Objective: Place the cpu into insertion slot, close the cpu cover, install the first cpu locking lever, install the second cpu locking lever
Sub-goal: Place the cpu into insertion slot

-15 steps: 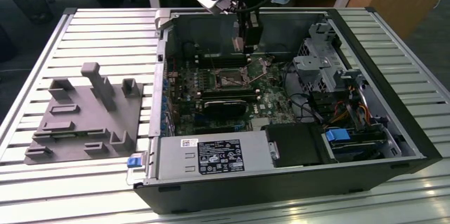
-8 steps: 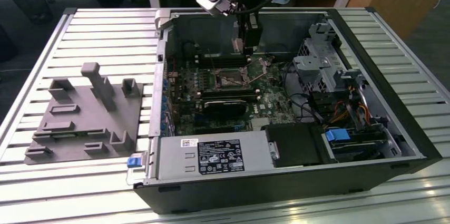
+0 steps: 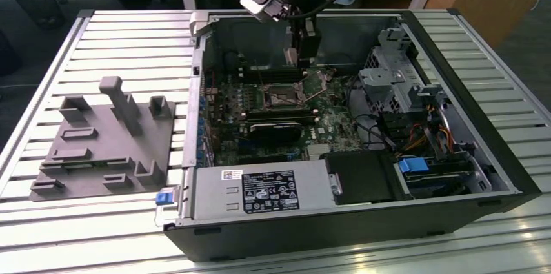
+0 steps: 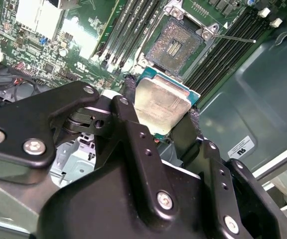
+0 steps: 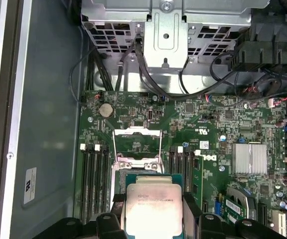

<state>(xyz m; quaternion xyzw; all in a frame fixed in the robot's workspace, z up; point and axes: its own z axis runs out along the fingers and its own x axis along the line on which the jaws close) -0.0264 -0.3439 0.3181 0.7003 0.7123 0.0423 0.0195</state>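
Spreading across the slatted metal worktop [image 3: 86, 222], an open black computer case [image 3: 344, 229] lies on its side. In the exterior view a grey moulded fixture [image 3: 103, 145] sits at its nine o'clock. Inside the case the green motherboard [image 3: 331, 109] faces up. The gripper [image 3: 303, 61] hangs within the case toward twelve o'clock, and the insertion slot [image 3: 282, 98] lies just toward six o'clock of it. In the second wrist view the gripper's black fingers [image 4: 128, 92] clamp two opposite edges of the cpu [image 4: 158, 107]. It is a flat square chip with a silver-beige lid on a green-edged base, held above the board and apart from the slot. The slot's dark contact field is bare. In the first wrist view the cpu cover [image 5: 136, 133], a thin silvery frame, stands swung open.
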